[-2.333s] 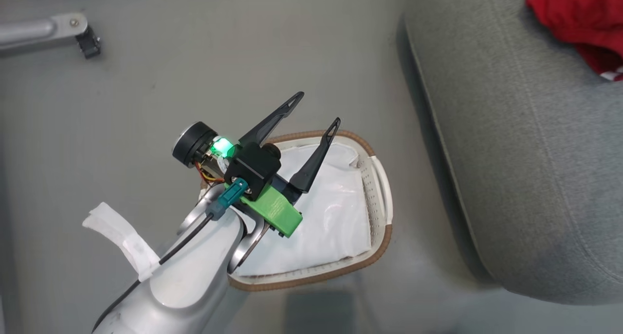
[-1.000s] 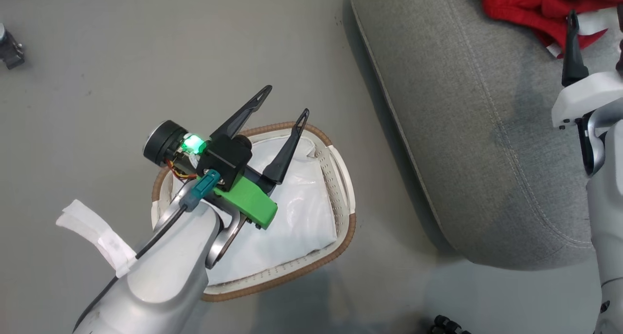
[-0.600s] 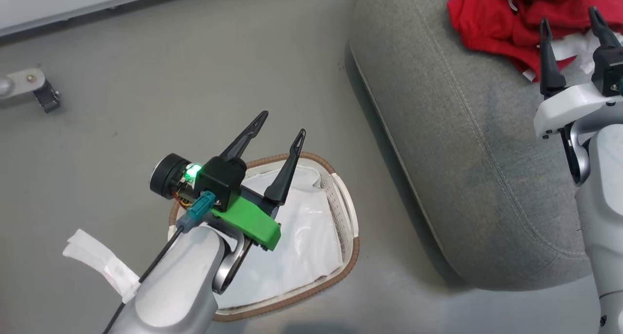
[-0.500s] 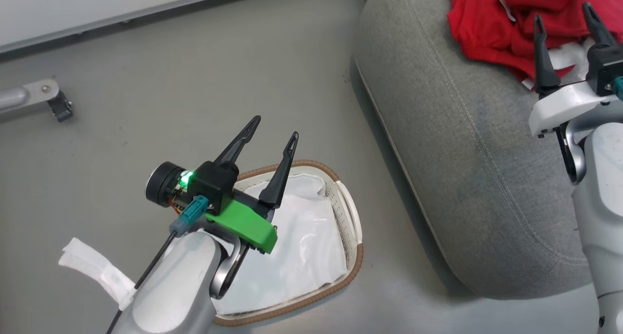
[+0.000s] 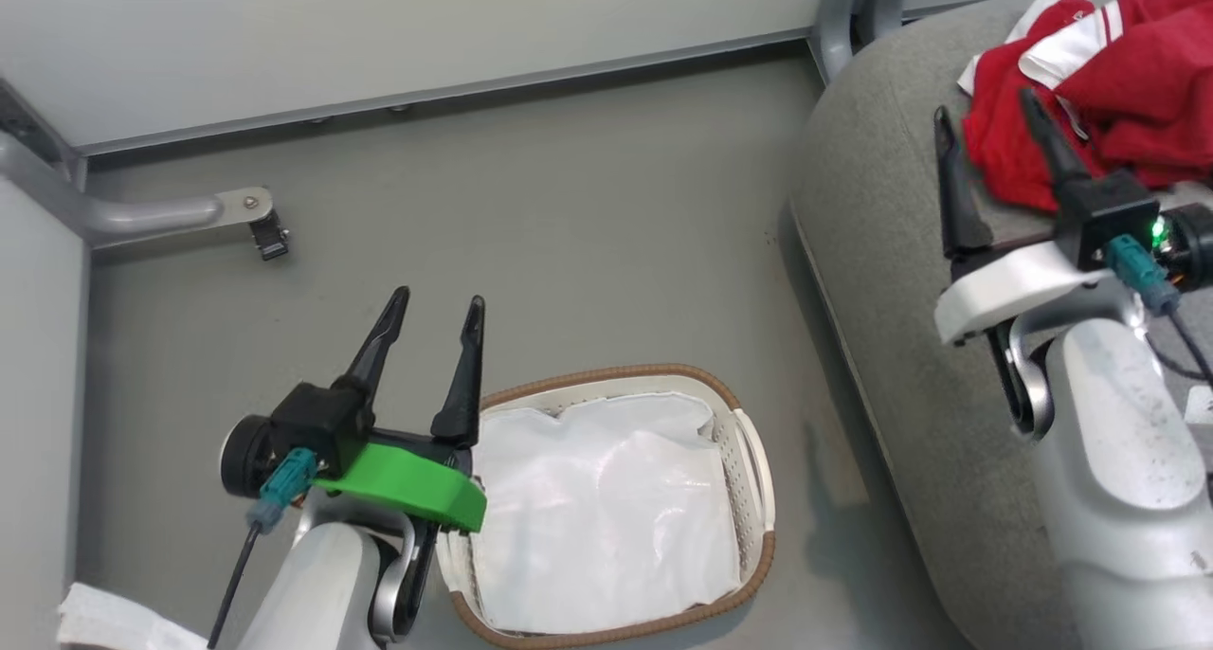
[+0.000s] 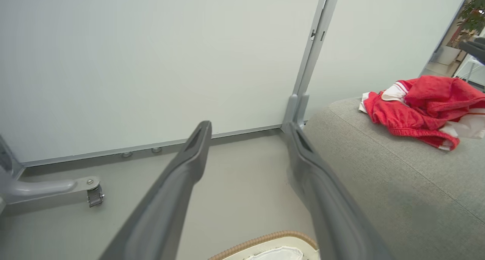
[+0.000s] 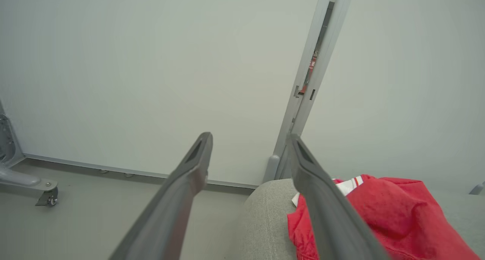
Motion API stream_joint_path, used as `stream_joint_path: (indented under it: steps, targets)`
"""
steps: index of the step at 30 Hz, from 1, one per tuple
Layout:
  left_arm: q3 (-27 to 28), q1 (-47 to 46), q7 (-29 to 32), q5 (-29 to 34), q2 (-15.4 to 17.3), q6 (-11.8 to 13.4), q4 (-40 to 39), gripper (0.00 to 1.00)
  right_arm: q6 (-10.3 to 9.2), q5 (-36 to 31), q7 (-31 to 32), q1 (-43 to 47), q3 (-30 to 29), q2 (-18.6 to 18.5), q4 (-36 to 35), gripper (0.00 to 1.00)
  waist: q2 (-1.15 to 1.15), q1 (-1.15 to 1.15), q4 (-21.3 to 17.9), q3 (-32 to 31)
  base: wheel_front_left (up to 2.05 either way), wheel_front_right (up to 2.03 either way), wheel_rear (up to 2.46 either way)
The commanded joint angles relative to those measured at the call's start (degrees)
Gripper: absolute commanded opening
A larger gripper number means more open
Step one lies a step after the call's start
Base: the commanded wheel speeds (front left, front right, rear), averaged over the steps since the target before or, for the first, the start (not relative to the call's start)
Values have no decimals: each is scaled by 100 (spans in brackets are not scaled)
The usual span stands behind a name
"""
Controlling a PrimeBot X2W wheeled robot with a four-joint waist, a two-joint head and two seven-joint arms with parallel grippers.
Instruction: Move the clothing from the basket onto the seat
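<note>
Head view: the left claw (image 5: 440, 296) stands at the lower left, its two dark fingers spread wide with nothing between them, tips pointing up the view over the grey floor (image 5: 569, 214); the basket (image 5: 758, 484), an oval cream-white one with a brown woven rim, sits on the floor just beside this claw and near the seat (image 5: 881, 214); inside it lies the crumpled white cloth liner (image 5: 606, 517).

The right claw (image 5: 983, 101) hangs over the near edge of the large light grey seat, fingers likewise wide apart and holding nothing; the clothing (image 5: 1128, 91), a heap of bright red fabric with white stripes and trim, lies on top of the seat just beyond these fingertips; whether a tip touches the fabric cannot be told.

Left wrist view: the red heap rests on the seat's rounded top, well apart from the basket rim at the bottom edge.

Background: a pale wall panel (image 5: 379, 34) meets the floor; a grey caster foot (image 5: 265, 233) stands at the left.
</note>
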Motion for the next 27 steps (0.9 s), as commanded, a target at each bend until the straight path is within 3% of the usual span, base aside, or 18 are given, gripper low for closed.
stream_joint_path:
  steps: [1, 14, 22, 27]
  targets:
    - [145, 178, 1, 74, -34, 42, -59, 100, -8, 22, -1, 239, 4, 47, -62, 100, 0, 0, 295, -266, 0, 0, 0]
    - [1276, 1195, 1, 220, -279, -5, -184, 100, -8, -24, -1, 1616, -154, 447, -374, 100, 0, 0, 481, -600, 0, 0, 0]
    - [1473, 1619, 1, 185, -320, -64, -67, 100, -8, 343, -1, 2306, 11, 452, -500, 100, 0, 0, 485, -837, 0, 0, 0]
    - [1458, 1808, 1, 7, -323, 40, -112, 100, -8, 579, -1, 2552, 165, 453, -559, 100, 0, 0, 388, -884, 0, 0, 0]
